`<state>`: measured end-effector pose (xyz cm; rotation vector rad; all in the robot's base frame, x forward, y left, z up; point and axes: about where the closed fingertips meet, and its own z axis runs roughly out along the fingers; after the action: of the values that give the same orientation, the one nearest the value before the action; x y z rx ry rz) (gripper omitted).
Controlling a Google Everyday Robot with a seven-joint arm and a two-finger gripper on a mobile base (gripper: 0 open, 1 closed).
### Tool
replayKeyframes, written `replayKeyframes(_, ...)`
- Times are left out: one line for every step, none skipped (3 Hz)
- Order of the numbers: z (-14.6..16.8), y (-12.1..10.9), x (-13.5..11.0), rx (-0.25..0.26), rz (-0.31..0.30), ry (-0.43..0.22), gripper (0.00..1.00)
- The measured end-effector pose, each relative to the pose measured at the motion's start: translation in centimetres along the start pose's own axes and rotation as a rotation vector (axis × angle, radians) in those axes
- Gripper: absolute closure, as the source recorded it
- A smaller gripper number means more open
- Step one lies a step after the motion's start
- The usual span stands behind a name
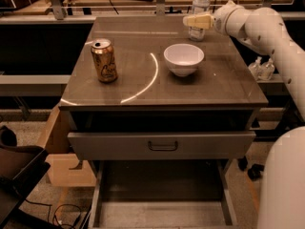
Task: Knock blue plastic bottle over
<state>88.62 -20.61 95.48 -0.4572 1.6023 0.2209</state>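
The blue plastic bottle (200, 5), slim and clear with a white cap, stands upright at the back right of the table (143, 87). My gripper (197, 21) reaches in from the right on the white arm (259, 25). It lies across the bottle's lower part and points left. I cannot tell whether it touches the bottle.
A white bowl (184, 58) sits just in front of the bottle. A gold can (104, 60) stands at the left. Two tiny clear bottles (261, 69) stand off the table to the right. An open drawer (162, 146) juts out below the table's front edge.
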Motion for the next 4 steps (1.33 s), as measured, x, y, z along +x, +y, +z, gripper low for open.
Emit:
replayKeyframes(1.6,-0.5,0.4,0.003,0.011,-0.026,0.0)
replayKeyframes(2.7,-0.8,1.0,0.005,0.032,-0.038,0.0)
replayKeyframes(3.6,-0.8,1.4,0.001,0.047,-0.042,0.0)
replayKeyframes(4.9,-0.4,1.8,-0.012,0.076,-0.056,0.0)
